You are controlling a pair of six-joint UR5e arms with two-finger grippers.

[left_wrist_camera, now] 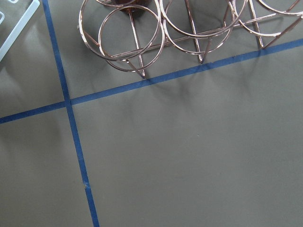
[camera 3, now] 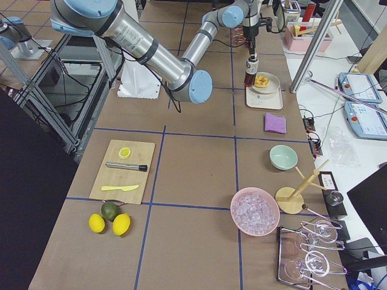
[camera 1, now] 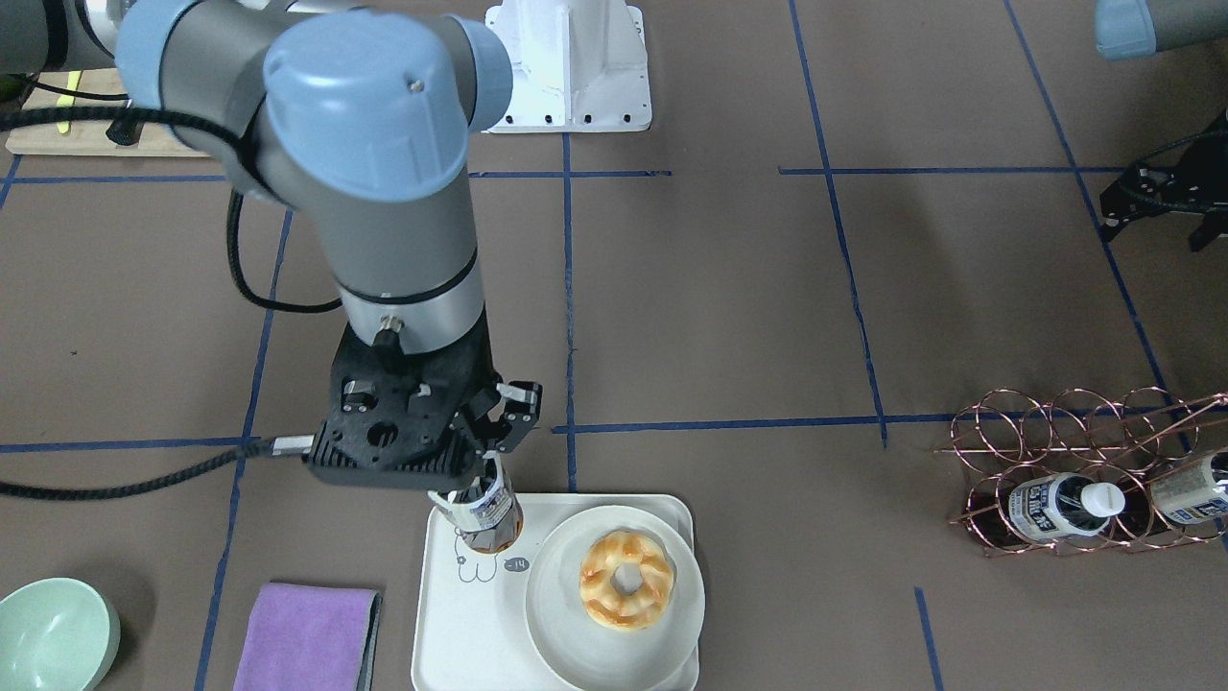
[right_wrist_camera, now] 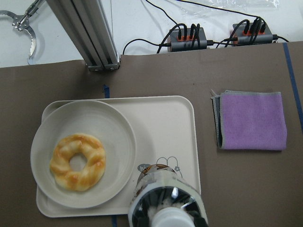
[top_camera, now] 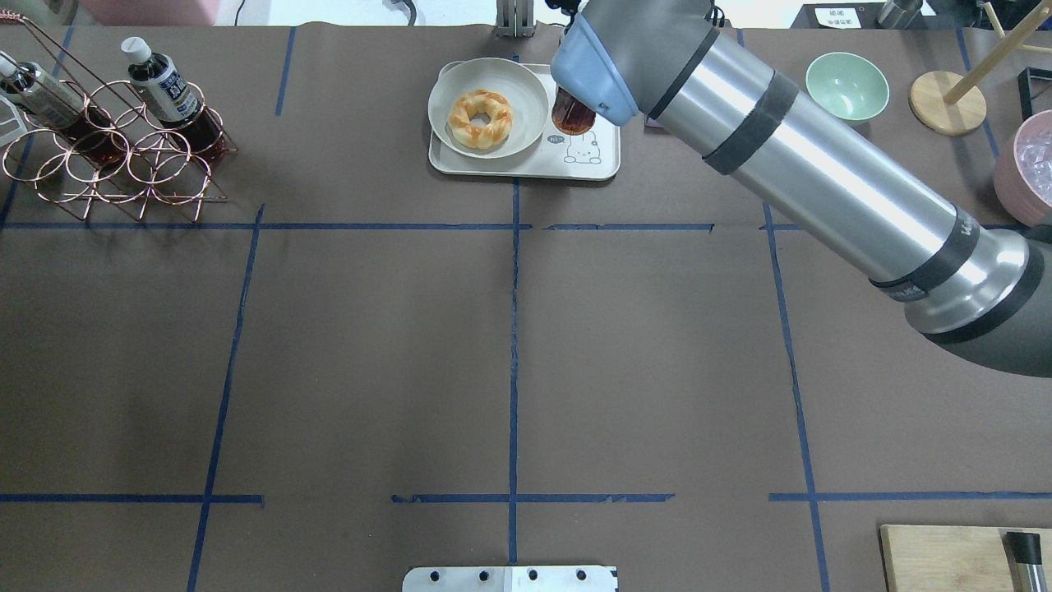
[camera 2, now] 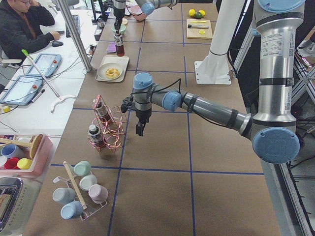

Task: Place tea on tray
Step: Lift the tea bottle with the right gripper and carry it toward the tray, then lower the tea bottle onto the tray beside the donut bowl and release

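My right gripper [camera 1: 491,459] is shut on the top of a tea bottle [camera 1: 489,518] with dark brown liquid and holds it upright over the bear drawing on the cream tray [camera 1: 451,614]. Its base is clear of the tray. The bottle fills the bottom of the right wrist view [right_wrist_camera: 166,208], above the tray [right_wrist_camera: 175,123]. Two more tea bottles [camera 1: 1060,506] lie in a copper wire rack [camera 1: 1084,441]. My left gripper [camera 1: 1156,235] hangs open and empty near the rack.
A round white plate [camera 1: 576,653] with a ring pastry [camera 1: 626,581] takes up half of the tray. A purple cloth [camera 1: 307,638] and a green bowl [camera 1: 53,633] lie beside the tray. A wooden board [top_camera: 945,559] is at my near right.
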